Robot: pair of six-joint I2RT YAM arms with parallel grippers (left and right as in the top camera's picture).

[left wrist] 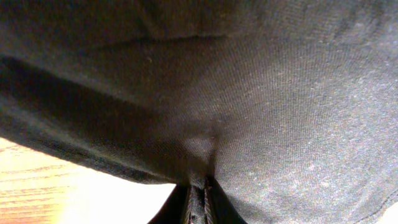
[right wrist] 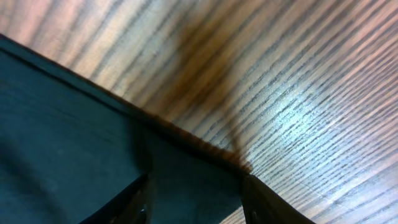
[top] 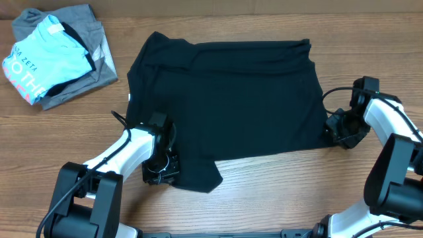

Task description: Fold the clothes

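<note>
The black T-shirt (top: 228, 99) lies spread across the middle of the wooden table, with a flap hanging toward the near edge at the left. My left gripper (top: 160, 166) sits on the shirt's near left edge and is shut on a pinch of the black fabric (left wrist: 199, 149). My right gripper (top: 335, 132) is at the shirt's near right corner. Its fingers are spread open around the shirt's edge (right wrist: 186, 180), with the cloth lying between them.
A pile of folded clothes lies at the far left corner: a light blue printed shirt (top: 41, 58) on a grey garment (top: 92, 73). Bare wooden table (top: 277, 192) runs along the near edge and to the right (right wrist: 298, 81).
</note>
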